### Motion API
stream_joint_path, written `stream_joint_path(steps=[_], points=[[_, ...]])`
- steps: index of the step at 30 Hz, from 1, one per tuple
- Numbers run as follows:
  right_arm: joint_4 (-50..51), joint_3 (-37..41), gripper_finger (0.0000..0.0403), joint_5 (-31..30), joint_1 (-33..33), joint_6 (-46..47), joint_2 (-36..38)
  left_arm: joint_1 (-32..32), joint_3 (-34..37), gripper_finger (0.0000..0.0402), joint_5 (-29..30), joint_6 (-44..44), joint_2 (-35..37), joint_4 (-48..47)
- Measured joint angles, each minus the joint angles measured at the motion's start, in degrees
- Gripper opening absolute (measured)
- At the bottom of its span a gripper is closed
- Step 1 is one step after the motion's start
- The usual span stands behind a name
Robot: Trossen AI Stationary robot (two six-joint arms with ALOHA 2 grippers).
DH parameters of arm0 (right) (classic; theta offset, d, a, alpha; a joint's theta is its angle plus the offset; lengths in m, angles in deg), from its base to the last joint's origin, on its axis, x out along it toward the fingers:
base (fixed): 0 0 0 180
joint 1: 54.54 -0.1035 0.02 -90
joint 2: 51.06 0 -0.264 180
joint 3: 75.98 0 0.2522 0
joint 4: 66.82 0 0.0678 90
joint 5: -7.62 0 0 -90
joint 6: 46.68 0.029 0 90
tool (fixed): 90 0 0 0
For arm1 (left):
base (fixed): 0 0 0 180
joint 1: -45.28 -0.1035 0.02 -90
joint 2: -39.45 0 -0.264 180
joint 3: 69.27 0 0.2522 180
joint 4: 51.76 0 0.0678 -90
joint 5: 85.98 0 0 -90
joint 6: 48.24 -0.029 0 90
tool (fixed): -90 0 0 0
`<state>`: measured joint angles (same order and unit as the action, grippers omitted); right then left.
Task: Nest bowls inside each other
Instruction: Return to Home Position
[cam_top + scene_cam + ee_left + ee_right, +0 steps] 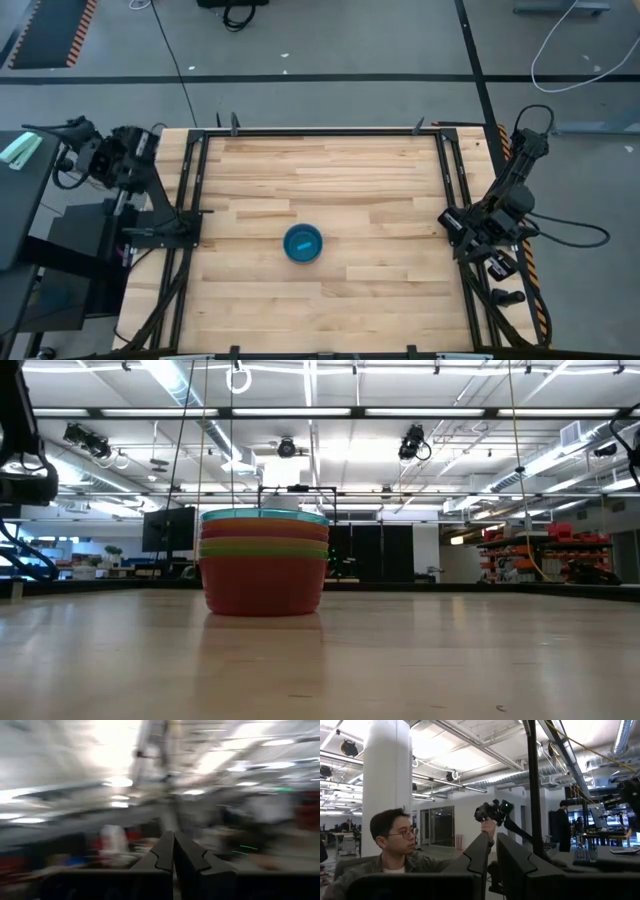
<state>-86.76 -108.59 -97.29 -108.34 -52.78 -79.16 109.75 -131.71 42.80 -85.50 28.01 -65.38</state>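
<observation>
The bowls stand nested in one stack on the middle of the wooden table, resting on the lowest bowl's base. From above only the bright blue top bowl shows. The low view shows the stack from the side: a blue rim on top, reddish, green and yellowish rims beneath, and an orange-red bowl at the bottom. I cannot pick out a purple bowl. My left gripper is shut and drawn back beyond the table's left edge. My right gripper is slightly open and parked past the table's right edge. Neither is near the stack.
A black metal frame runs along the table's left, right and far edges. A person sits in the room beyond the table, and another person stands farther back. Bare wood surrounds the stack on all sides.
</observation>
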Motion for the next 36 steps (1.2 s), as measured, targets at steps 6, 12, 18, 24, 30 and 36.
stream_joint_path(steps=[6,12,18,24,30,36], points=[[0.42,0.00,0.0048,0.00,0.00,0.09,0.00,2.23,-2.82,0.0011,-17.92,10.67,-0.07,-14.85],[0.44,0.00,0.0048,0.00,0.00,0.09,0.00,2.38,-2.85,0.0031,-19.05,15.79,-0.02,-18.61],[0.70,0.00,0.0048,0.00,0.00,0.01,0.00,2.40,-2.85,0.0019,-22.77,21.31,-0.02,-24.20],[1.43,0.00,0.0048,0.00,0.00,-1.04,0.02,2.40,-2.85,0.0011,-23.03,21.63,-0.02,-24.50],[1.49,0.00,0.0048,0.00,0.00,-0.71,0.02,2.40,-2.82,0.0025,-22.79,29.85,-0.09,-23.72],[2.51,0.00,0.0048,0.43,0.02,2.82,0.02,2.40,-2.41,0.0037,-22.87,35.85,-0.44,-24.12]])
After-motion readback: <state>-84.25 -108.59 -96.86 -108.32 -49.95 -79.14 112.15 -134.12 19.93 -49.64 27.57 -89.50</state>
